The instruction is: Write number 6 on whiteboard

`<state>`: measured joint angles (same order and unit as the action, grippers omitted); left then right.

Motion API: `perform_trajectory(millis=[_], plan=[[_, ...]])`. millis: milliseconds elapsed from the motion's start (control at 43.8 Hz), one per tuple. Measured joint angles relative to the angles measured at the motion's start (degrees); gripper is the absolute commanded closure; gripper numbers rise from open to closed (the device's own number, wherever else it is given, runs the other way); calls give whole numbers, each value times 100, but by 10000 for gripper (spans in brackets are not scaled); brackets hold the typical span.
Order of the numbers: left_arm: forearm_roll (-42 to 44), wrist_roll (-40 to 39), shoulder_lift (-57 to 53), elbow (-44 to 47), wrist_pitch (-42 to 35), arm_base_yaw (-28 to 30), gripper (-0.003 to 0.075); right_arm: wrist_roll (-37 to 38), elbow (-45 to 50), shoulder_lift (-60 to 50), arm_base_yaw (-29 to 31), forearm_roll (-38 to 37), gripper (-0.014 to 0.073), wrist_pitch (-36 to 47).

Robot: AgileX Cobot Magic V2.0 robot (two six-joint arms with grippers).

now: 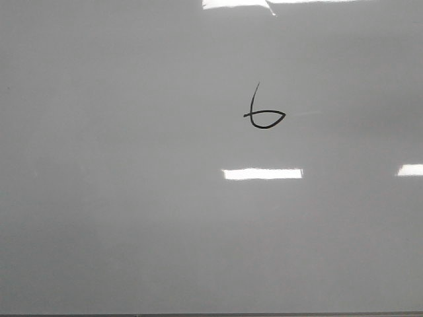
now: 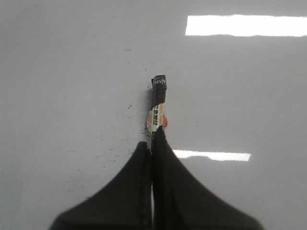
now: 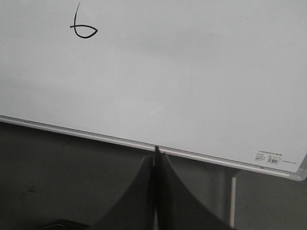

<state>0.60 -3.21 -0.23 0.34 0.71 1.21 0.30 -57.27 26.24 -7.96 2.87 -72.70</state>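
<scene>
A thin black number 6 (image 1: 263, 112) is drawn on the grey-white whiteboard (image 1: 132, 198), right of its middle. It also shows in the right wrist view (image 3: 83, 28), far from the fingers. My left gripper (image 2: 152, 139) is shut on a marker (image 2: 157, 108) with a black end and a white, red and yellow label; the marker points out over the whiteboard (image 2: 72, 72). My right gripper (image 3: 156, 154) is shut and empty, off the board, over the dark surface beside the board's edge (image 3: 120, 140). No gripper shows in the front view.
The whiteboard's silver frame runs across the right wrist view, with a small label (image 3: 269, 158) near its corner. A dark surface (image 3: 57, 177) lies beyond the frame. Small dark specks (image 2: 129, 108) mark the board near the marker.
</scene>
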Motion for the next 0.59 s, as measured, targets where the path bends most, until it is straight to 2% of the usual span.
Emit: perform_trajectory(millis=[366,503,594], plan=[[0,0,0,0,0,0,741,-30,173,-132,0,-31,662,167],[0,0,0,0,-3,0,741,-30,963,-629,127,-117,662,1258],[0,0,0,0,-12,0,741,-30,1893,-1159,355,-117,662,2581]])
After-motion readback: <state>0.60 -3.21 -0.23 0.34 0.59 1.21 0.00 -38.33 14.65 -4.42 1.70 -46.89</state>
